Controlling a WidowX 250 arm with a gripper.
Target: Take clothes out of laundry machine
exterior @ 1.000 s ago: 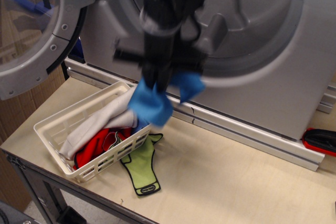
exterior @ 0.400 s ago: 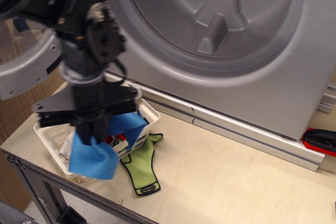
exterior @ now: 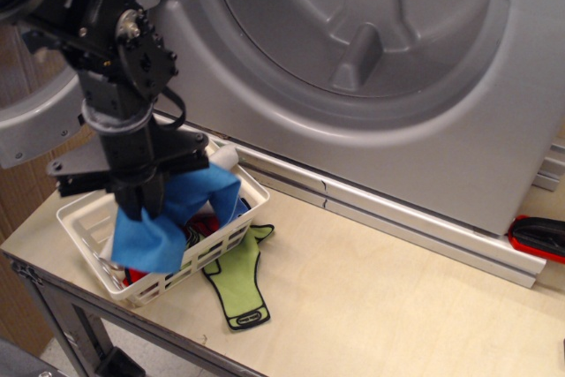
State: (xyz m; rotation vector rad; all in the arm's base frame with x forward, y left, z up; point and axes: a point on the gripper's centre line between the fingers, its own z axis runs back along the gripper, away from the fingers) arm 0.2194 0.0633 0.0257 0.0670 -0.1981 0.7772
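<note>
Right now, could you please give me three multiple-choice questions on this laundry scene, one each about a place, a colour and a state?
1. Where does the lime-green piece lie?
A. Inside the drum
B. On the table beside the basket
C. On top of the machine

2. What colour is the cloth held by the tool?
A. Bright blue
B. Red
C. Beige

3. How does the laundry machine stand?
A. Door shut
B. Door open, drum showing no clothes
C. Door open, drum full of clothes

Answers:
1. B, it lies flat on the wooden table against the front of the white basket.
2. A, the blue cloth hangs from the tool over the basket.
3. B, the round door is swung aside at left and the visible ribbed drum is bare.
</note>
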